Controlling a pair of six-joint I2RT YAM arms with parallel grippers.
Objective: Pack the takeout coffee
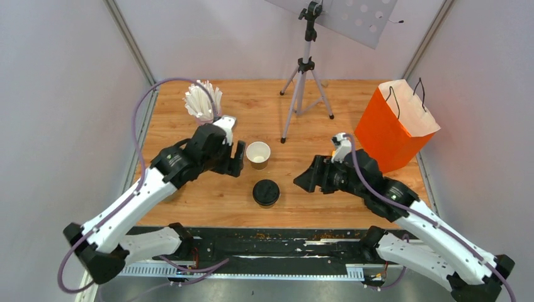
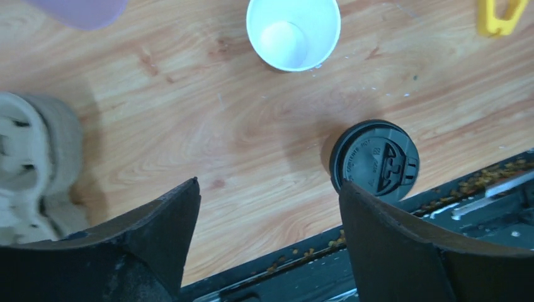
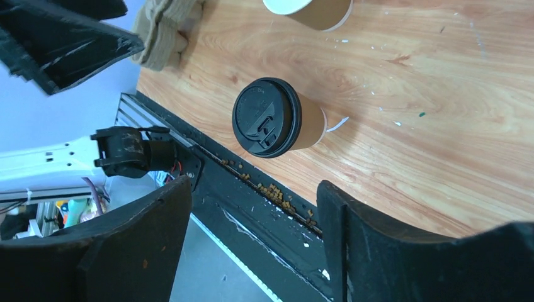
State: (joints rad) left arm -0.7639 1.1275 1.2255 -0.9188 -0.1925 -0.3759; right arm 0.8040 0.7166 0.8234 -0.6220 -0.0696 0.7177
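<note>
Lidded coffee cup (image 1: 266, 192) mid-desk by near edge; open cup (image 1: 258, 154) just behind it. Stick cup (image 1: 203, 104) far-left corner, bag (image 1: 393, 126) right edge, tripod (image 1: 305, 82) far edge centre.

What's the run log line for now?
lidded coffee cup: ungrasped | left end effector: open | right end effector: open | orange paper bag: upright

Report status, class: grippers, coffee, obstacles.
Left gripper open, right gripper open, both empty. Lidded coffee upright between them, untouched. Empty cup just beyond it, apart.

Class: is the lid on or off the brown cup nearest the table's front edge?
On. The black lid covers the mouth of the brown cup, whose wall shows beneath.
</note>
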